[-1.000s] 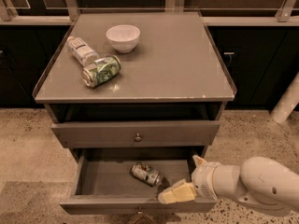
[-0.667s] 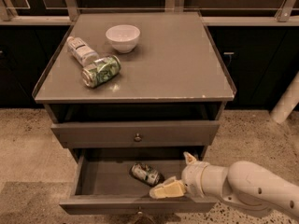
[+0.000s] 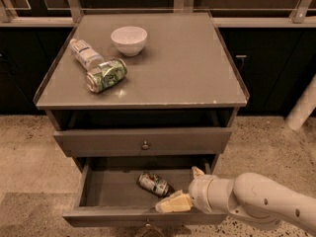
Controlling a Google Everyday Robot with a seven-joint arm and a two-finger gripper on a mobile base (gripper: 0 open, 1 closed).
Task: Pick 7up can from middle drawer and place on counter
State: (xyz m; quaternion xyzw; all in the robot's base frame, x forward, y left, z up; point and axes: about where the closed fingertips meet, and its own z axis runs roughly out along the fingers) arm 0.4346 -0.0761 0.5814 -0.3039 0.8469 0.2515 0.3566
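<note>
The 7up can [image 3: 154,184] lies on its side on the floor of the open middle drawer [image 3: 106,189], near the centre. My gripper [image 3: 180,189] reaches in from the right over the drawer's front right part, just right of the can and apart from it. Its fingers are spread, one cream finger [image 3: 173,204] pointing left below the can. It holds nothing. The counter [image 3: 182,63] is the glossy grey top above.
On the counter's left stand a white bowl [image 3: 129,39], a clear white-labelled bottle [image 3: 85,54] lying down and a bright green patterned can [image 3: 106,75] lying next to it. A closed drawer with a round knob [image 3: 145,145] sits above the open one. The floor is speckled stone.
My gripper and arm have moved left along the drawer's front, closer to the 7up can. The can has not moved.
</note>
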